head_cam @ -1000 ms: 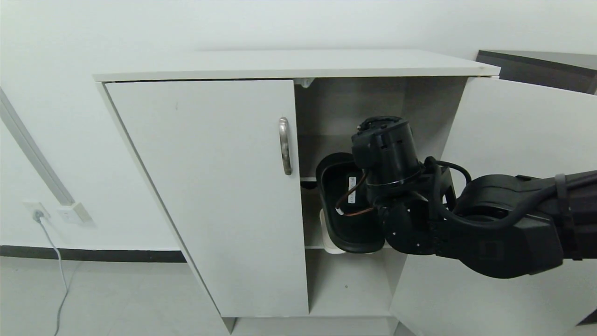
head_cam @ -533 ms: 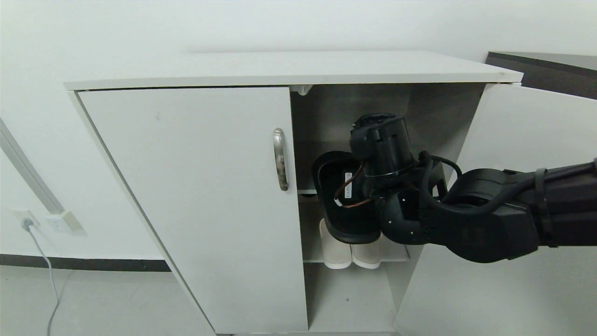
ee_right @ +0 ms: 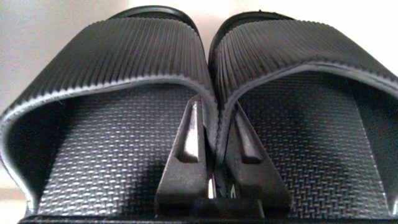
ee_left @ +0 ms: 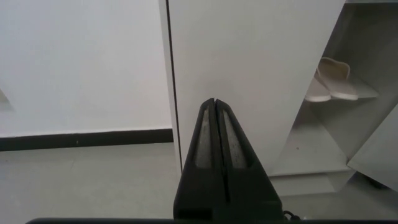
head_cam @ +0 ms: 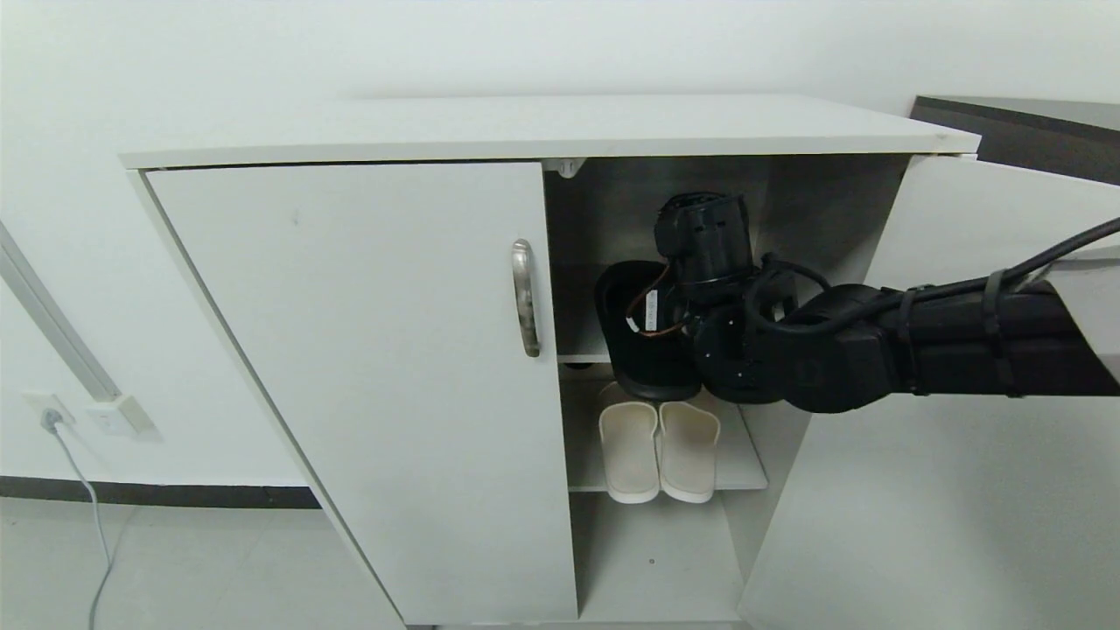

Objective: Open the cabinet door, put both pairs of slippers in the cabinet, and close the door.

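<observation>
held low before the closed left door (head_cam: 367, 376), left gripper (ee_left: 214, 102) closed tight on nothing. further in, at the cabinet (head_cam: 542, 127) opening beside the swung-out right door (head_cam: 945, 490), right gripper (ee_right: 216, 109) pinched on the black slippers (head_cam: 643, 332) by their touching inner edges. deeper, white slippers (head_cam: 658, 451) side by side on a shelf (head_cam: 744, 472).

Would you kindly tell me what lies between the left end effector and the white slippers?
In the left wrist view, only the closed left cabinet door lies between the shut left end effector and the white slippers.
</observation>
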